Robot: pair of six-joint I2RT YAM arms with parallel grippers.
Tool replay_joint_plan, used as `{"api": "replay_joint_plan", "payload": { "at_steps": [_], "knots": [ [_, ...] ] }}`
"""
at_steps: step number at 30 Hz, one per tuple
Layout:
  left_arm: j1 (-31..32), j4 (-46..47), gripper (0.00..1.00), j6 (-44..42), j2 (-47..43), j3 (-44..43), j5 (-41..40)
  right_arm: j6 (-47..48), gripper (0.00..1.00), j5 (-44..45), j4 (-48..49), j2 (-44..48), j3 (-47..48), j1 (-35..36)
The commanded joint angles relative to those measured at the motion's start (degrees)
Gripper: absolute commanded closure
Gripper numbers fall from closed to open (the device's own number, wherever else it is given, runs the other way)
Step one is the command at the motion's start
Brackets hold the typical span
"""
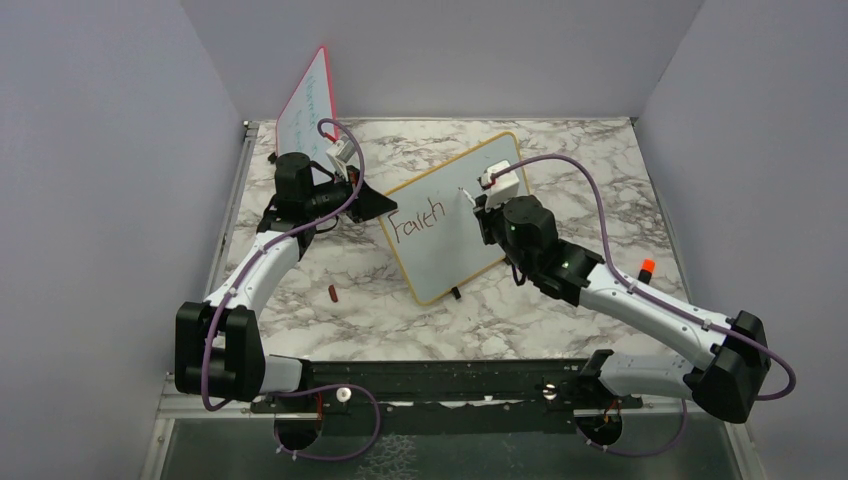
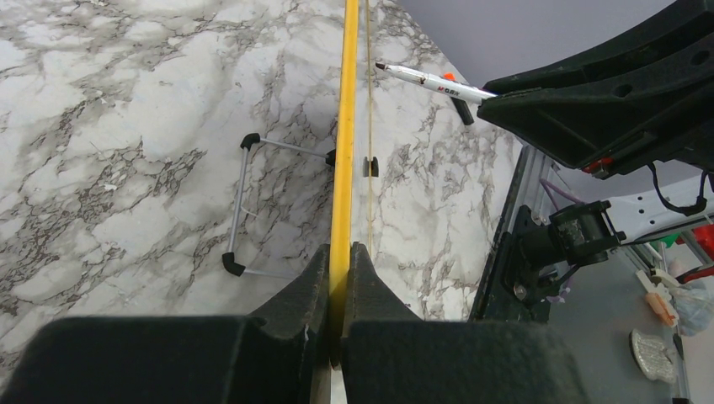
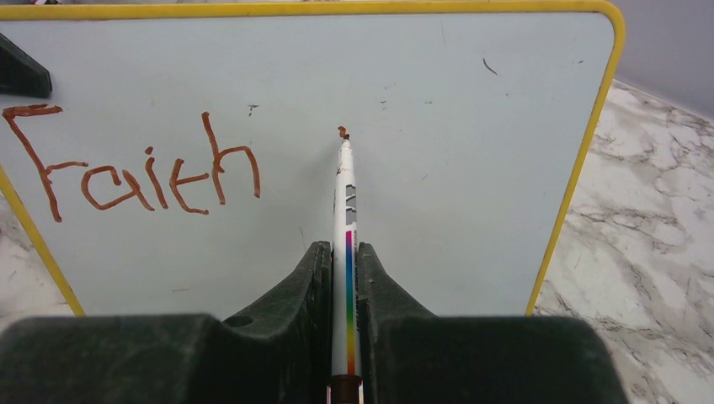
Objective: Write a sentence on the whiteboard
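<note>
The whiteboard (image 1: 455, 250) with a yellow-orange frame stands tilted at mid table. It bears the dark red word "Faith" (image 1: 416, 224), the only part of the sentence that shows. My left gripper (image 1: 375, 203) is shut on the board's left edge; the left wrist view shows the yellow frame (image 2: 341, 126) pinched between my fingertips (image 2: 339, 248). My right gripper (image 1: 480, 207) is shut on a white marker (image 3: 344, 194). The marker's tip touches the board (image 3: 471, 126) at a small red dot (image 3: 342, 130), to the right of "Faith" (image 3: 135, 172).
A red-framed board (image 1: 305, 105) leans at the back left corner. A small dark red cap (image 1: 332, 293) lies on the marble in front of the left arm. A small orange-red object (image 1: 646, 268) sits by the right wall. The board's wire stand (image 2: 240, 206) rests behind it.
</note>
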State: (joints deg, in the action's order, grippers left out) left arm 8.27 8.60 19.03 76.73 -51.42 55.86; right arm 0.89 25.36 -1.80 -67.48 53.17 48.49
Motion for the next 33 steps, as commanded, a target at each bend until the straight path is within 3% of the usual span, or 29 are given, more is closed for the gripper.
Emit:
{"api": "replay_joint_plan", "payload": {
  "at_steps": [1,21,33],
  "knots": [
    [1.5,-5.0,1.00,-3.6,1.6,0.6,-0.7,-2.3,0.99,-0.2,-1.4,0.4,-0.8,-0.4],
    [1.5,-4.9,1.00,-3.6,1.8,0.5,-0.3,-2.1,0.99,-1.1,0.0,-2.1,-0.4,-0.6],
    [1.5,-4.9,1.00,-3.6,1.9,0.4,-0.4,-3.1,0.99,-1.6,-4.3,-1.9,-0.3,-0.5]
  ]
}}
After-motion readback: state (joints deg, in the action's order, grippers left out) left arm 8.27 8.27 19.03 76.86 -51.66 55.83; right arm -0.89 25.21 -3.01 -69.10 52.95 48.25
